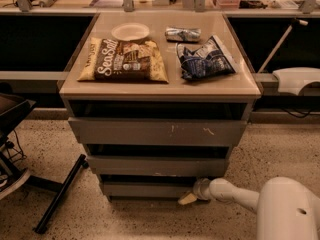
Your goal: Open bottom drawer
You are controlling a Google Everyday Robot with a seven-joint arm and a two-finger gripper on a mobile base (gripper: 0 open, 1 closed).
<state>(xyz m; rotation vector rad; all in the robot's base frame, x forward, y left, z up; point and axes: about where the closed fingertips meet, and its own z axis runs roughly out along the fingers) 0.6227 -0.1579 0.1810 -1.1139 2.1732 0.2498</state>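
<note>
I count three grey drawer fronts, the bottom drawer [150,189] among them. The bench [165,89] carries two snack bags, a brown bag [125,60] and a blue bag [205,59], one white plate [130,31] and one silver packet [183,34]. One pincer [187,199], at that drawer's lower right corner.

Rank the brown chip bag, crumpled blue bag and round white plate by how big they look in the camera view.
Largest: brown chip bag.
Then: crumpled blue bag.
Smallest: round white plate, though it lies farther back.
The robot's hand is down at the right end of the bottom grey drawer.
</note>
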